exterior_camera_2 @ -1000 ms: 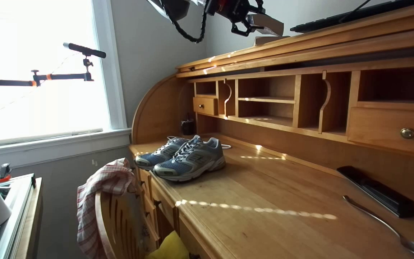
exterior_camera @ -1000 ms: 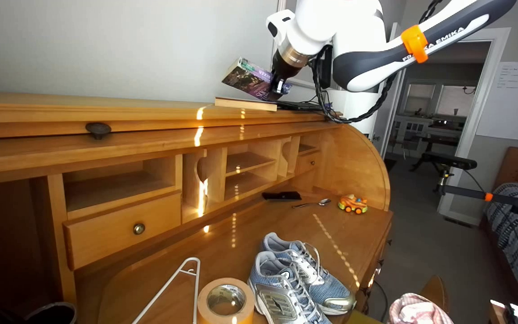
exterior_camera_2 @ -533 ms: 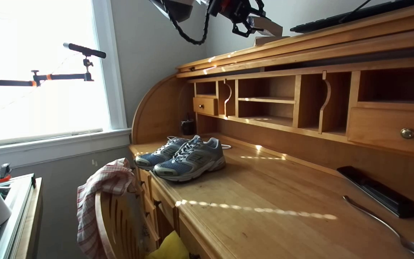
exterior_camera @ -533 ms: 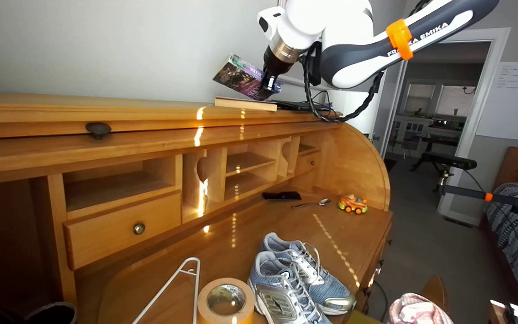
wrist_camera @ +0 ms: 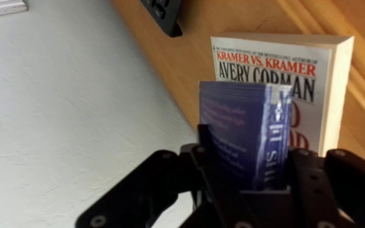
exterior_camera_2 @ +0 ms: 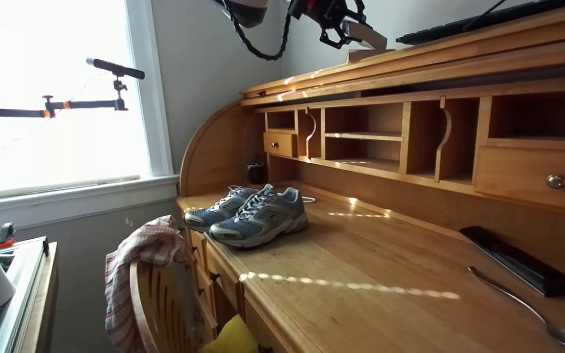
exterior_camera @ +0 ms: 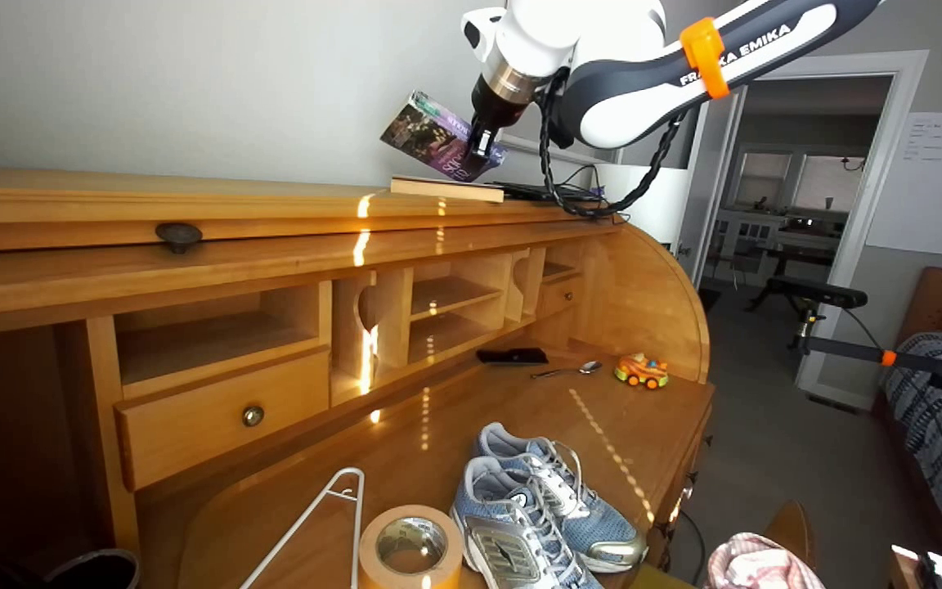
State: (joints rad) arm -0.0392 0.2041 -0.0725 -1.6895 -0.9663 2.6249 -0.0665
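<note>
Gripper point(wrist_camera: 250, 145) pinching tilted purple paperback point(wrist_camera: 233, 117) near one end; off-centre hold could let it pivot. White-covered book point(wrist_camera: 306, 76), one o'clock in wrist view: possible snag if paperback dips.

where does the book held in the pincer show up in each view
In an exterior view: held book, upper middle.
In an exterior view: held book, top, right of centre.
Wrist view: held book, just right of centre.
Shared landmark: other book, lying flat in all three.
</note>
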